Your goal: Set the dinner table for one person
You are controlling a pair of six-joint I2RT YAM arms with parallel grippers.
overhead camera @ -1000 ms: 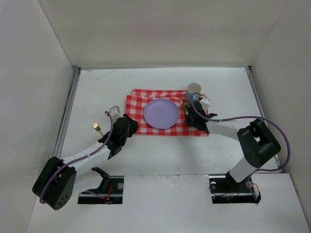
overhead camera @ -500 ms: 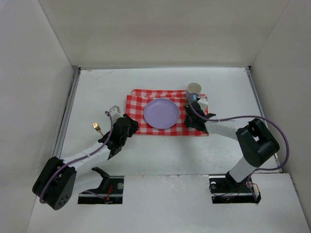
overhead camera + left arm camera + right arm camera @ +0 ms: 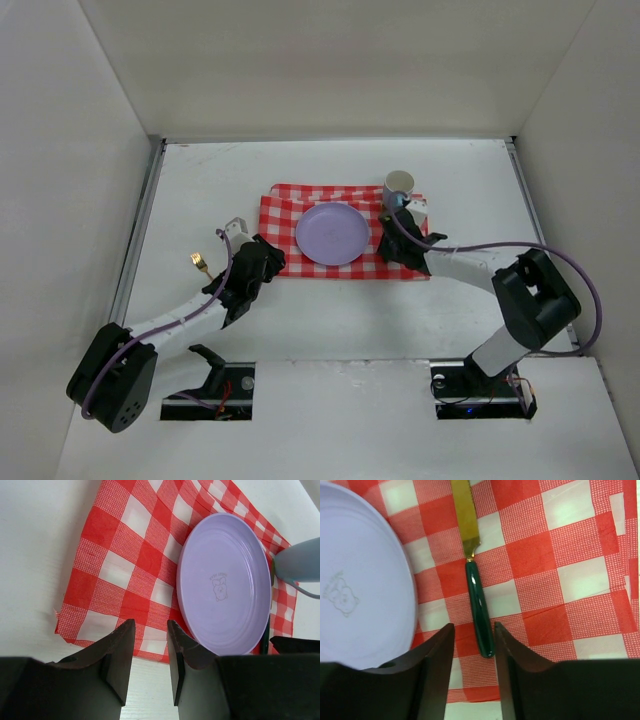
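Note:
A red-and-white checkered cloth (image 3: 285,215) lies mid-table on the white dinner table (image 3: 480,190). A lilac plate (image 3: 332,233) sits on it, with a pale cup (image 3: 399,184) at its far right corner. A knife with a gold blade and a dark green handle (image 3: 479,605) lies flat on the cloth right of the plate. My right gripper (image 3: 473,630) is open, its jaws either side of the handle's near end. A gold fork (image 3: 200,263) lies on the bare table at the left. My left gripper (image 3: 150,632) is open and empty at the cloth's near left edge.
Grey rails (image 3: 135,250) run along the table's left and right sides, with white walls beyond them. The plate (image 3: 222,582) and the cup (image 3: 297,560) show ahead of the left gripper. The right arm's purple cable (image 3: 500,243) loops over the right of the table.
My right gripper has shifted slightly left, closer to the plate and over the knife. The left arm, fork, plate and cup have not moved.

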